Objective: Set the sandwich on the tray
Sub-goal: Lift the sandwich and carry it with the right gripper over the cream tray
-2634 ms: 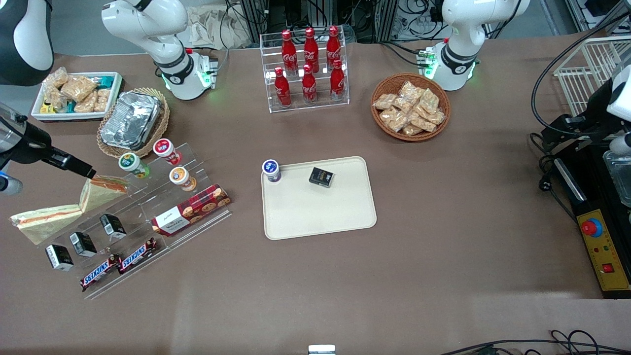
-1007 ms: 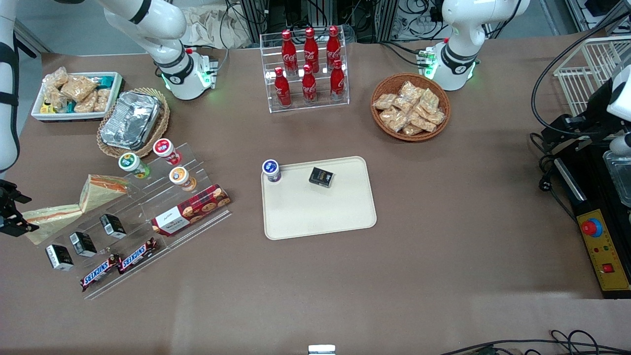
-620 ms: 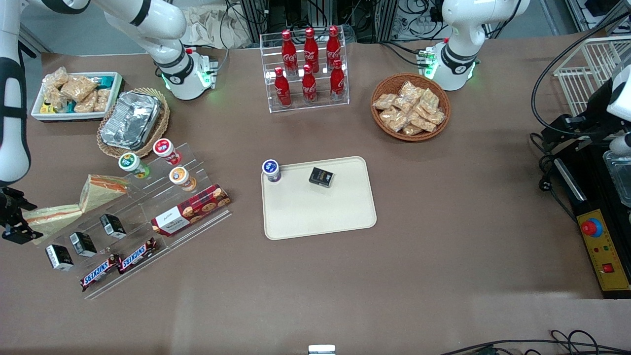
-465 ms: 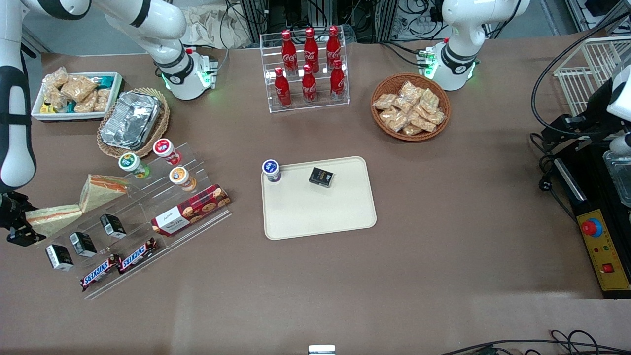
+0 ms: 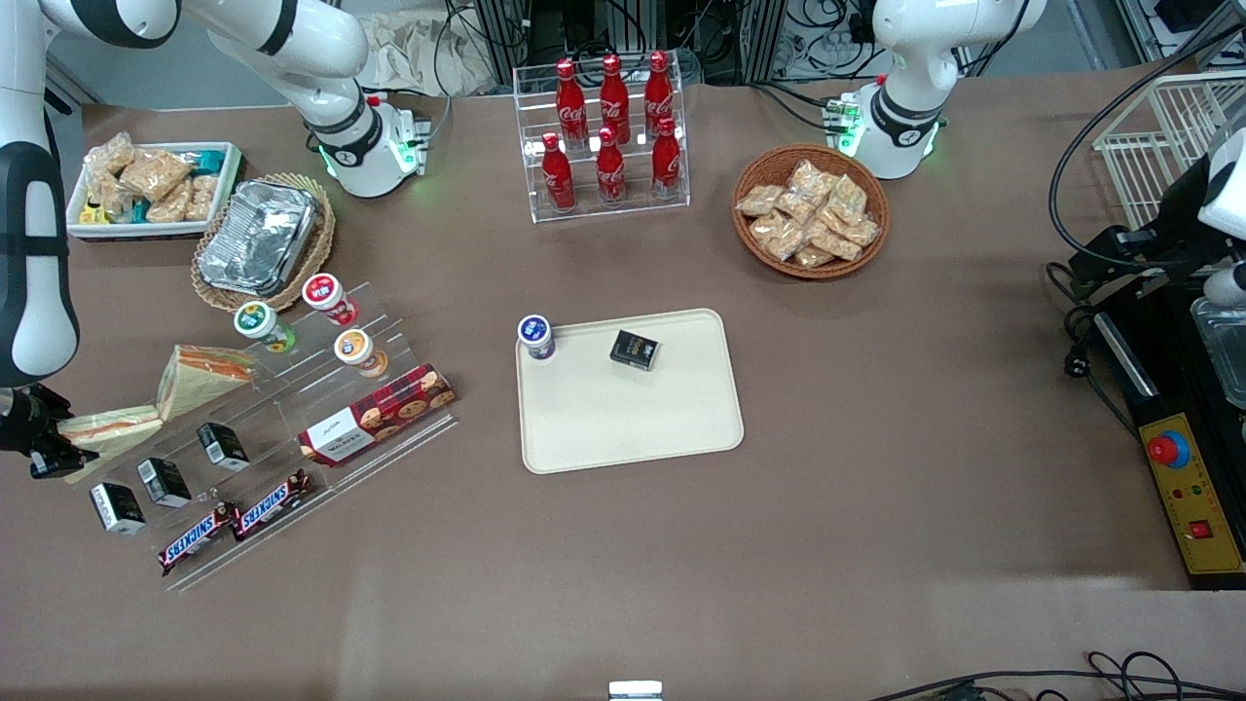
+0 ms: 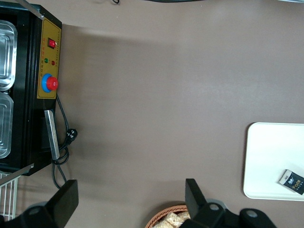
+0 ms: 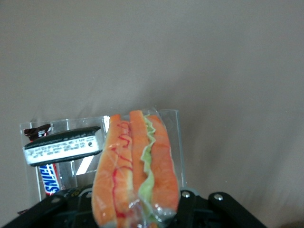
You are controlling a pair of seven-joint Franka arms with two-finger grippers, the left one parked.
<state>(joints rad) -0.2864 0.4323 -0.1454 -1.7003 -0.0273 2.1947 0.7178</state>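
The gripper (image 5: 44,450) seems clamped on one sandwich (image 5: 109,426), toward the working arm's end from the tray (image 5: 633,419); a second sandwich (image 5: 200,375) lies nearer the tray.

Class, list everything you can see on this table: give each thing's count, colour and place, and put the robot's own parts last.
sandwich: 1, pale with orange filling, working arm's end, at the gripper
twin sandwich: 1, pale, on the clear rack
tray: 1, cream, mid-table
blue-lidded cup: 1, on tray corner
black box: 1, on tray
cola bottles: 6, red, in clear stand
wicker basket: 1, brown, holds snack packs
foil container: 1, silver, in a wicker basket
Snickers bars: 2, on rack's nearest step
gripper: 1, black, at the sandwich's end
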